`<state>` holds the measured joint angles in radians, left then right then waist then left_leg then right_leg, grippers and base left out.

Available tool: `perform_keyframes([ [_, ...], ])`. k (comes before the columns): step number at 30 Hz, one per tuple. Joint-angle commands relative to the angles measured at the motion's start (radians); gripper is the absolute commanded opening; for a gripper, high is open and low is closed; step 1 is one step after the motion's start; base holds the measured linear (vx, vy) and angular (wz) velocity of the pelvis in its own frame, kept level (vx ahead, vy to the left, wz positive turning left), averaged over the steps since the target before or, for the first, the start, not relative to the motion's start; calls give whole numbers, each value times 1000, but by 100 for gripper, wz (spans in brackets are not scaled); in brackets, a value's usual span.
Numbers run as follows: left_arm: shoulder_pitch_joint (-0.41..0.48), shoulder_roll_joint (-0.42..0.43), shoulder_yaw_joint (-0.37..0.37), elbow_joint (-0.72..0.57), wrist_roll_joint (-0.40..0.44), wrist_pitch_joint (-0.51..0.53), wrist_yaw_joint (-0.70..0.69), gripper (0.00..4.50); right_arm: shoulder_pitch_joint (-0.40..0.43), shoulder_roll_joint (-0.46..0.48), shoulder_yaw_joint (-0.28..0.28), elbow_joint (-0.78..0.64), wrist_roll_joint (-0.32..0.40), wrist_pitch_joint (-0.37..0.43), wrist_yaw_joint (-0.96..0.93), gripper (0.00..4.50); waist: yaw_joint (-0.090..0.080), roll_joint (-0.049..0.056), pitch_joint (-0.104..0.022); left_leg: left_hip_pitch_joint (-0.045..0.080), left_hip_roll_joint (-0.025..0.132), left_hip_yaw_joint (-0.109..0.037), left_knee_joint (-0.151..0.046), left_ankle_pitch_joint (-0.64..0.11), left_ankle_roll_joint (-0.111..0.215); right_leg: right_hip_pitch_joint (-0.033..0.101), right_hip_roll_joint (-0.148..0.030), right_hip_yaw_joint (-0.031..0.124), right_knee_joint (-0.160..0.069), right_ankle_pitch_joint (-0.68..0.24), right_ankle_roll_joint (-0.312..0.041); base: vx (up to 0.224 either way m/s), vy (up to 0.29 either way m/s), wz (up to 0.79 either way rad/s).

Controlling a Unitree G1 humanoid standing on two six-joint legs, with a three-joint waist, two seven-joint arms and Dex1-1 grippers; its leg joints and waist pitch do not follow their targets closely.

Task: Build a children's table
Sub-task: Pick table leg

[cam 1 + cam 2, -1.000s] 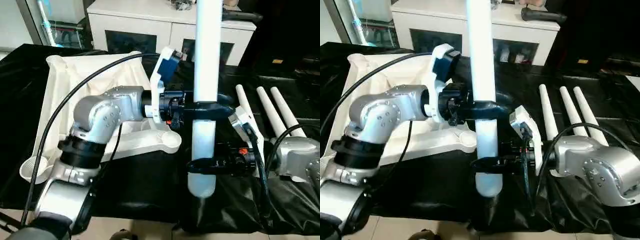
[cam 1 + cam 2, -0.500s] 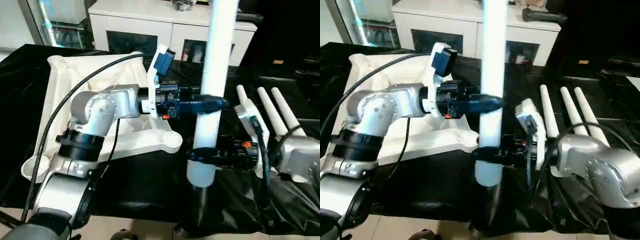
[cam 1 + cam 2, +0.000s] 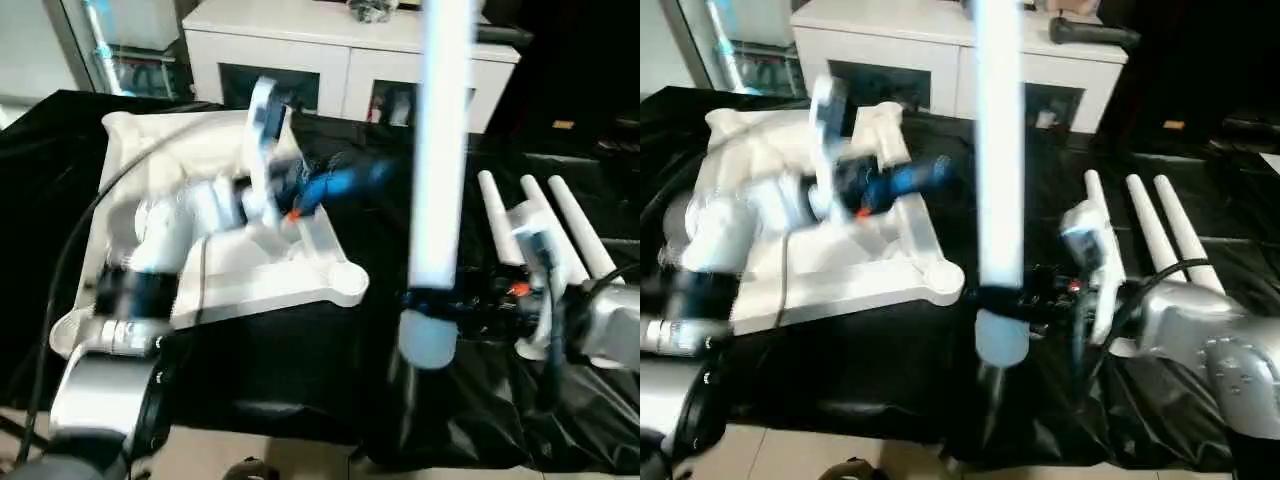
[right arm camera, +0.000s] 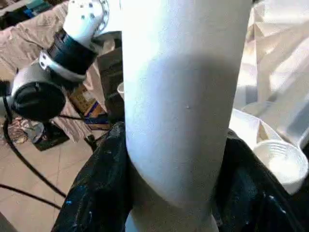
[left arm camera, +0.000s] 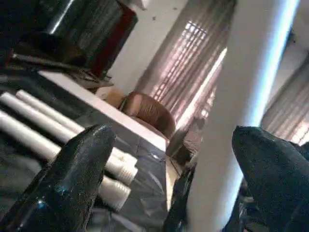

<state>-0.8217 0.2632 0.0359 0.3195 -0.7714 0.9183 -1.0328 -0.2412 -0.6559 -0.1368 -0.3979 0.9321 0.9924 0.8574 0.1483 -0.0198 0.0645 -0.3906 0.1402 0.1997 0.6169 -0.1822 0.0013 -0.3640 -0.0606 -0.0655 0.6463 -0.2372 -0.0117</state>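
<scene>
A white table leg (image 3: 440, 150) stands upright in the air, thick end down. My right gripper (image 3: 432, 302) is shut on it near that lower end, its black fingers (image 4: 99, 183) wrapped around the tube. My left gripper (image 3: 352, 180) is open and hangs left of the leg, apart from it, over the upturned white tabletop (image 3: 180, 150). In the left wrist view its fingers (image 5: 82, 179) stand wide apart with the leg (image 5: 241, 111) beyond them. A round corner socket (image 3: 345, 285) of the tabletop lies near the held leg's foot. Three more legs (image 3: 530, 215) lie side by side at the right.
Black cloth (image 3: 300, 370) covers the work table, whose front edge runs just below the held leg. A white cabinet (image 3: 330, 50) with glass doors stands behind. My right forearm (image 3: 610, 325) lies over the near ends of the lying legs.
My left gripper has opened, let go of the leg and pulled back left over the tabletop. The right gripper still holds the leg upright, a little farther right.
</scene>
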Motion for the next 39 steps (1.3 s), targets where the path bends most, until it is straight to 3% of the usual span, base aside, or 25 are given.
perform_keyframes([
  [1, -28, -17, -3, -38, 8, -11, 28, 447, -3, 3, -1, -32, 7, -11, -8, 188, -2, 4, -70, 38, 112, -55, -77, -167, -41, 31, -128, 64, -82, -76, -243, 0, 0, 0],
  [5, -48, -39, 11, 4, 39, -81, 84, 447, -5, 11, 3, -30, 9, -15, -17, 188, -3, 3, -69, 35, 111, -56, -77, -170, -40, 33, -131, 65, -84, -72, -241, 0, 0, 0],
  [10, -99, -78, 16, 92, 188, -146, 352, 447, 2, 15, 4, -27, -1, -20, -33, 188, -4, 2, -71, 32, 110, -61, -74, -160, -27, 37, -131, 66, -87, -73, -214, 0, 0, 0],
  [11, -99, -79, 16, 91, 189, -146, 354, 447, 3, 15, 4, -28, -1, -20, -33, 188, -4, 3, -72, 31, 111, -61, -74, -147, -24, 38, -132, 66, -86, -56, -214, 0, 0, 0],
  [13, -77, -90, -11, -49, 174, -93, 359, 447, 10, 23, 7, -30, -8, -22, -42, 188, -5, 3, -76, 31, 115, -62, -75, -118, -19, 38, -130, 64, -77, -2, -223, 0, 0, 0],
  [16, -72, -114, -5, -139, 144, -36, 410, 447, 16, 23, 12, -25, -18, -25, -48, 188, -3, 3, -74, 28, 111, -57, -68, -95, -1, 35, -132, 62, -72, 65, -268, 0, 0, 0],
  [18, -71, -115, -19, -189, 135, -24, 412, 447, 16, 23, 17, -20, -25, -28, -48, 188, -1, 1, -72, 27, 110, -56, -69, -112, 0, 37, -132, 63, -76, 24, -265, 0, 0, 0],
  [20, -78, -121, -25, -231, 127, -9, 428, 447, 16, 21, 24, -16, -32, -31, -49, 188, -4, -1, -66, 29, 109, -57, -72, -148, -12, 35, -130, 64, -88, -76, -242, 0, 0, 0],
  [23, -85, -136, -22, -276, 113, 11, 451, 447, 15, 20, 34, -11, -39, -35, -55, 188, -5, 0, -65, 32, 111, -59, -74, -170, -28, 33, -129, 65, -92, -131, -221, 0, 0, 0],
  [28, -79, -150, -20, -348, 99, 51, 481, 447, 13, 27, 57, 3, -65, -50, -67, 188, -6, 0, -65, 31, 110, -60, -75, -158, -28, 31, -126, 65, -92, -117, -209, 0, 0, 0],
  [38, -58, -175, -46, -373, 122, 65, 516, 447, 23, 44, 89, 1, -88, -71, -81, 188, -6, 2, -64, 29, 109, -61, -77, -168, -26, 30, -126, 66, -95, -113, -204, 0, 0, 0],
  [39, -57, -166, -43, -362, 134, 55, 517, 447, 25, 43, 88, -2, -87, -73, -82, 188, -5, 10, -64, 29, 108, -62, -77, -172, -28, 30, -127, 66, -95, -121, -202, 0, 0, 0],
])
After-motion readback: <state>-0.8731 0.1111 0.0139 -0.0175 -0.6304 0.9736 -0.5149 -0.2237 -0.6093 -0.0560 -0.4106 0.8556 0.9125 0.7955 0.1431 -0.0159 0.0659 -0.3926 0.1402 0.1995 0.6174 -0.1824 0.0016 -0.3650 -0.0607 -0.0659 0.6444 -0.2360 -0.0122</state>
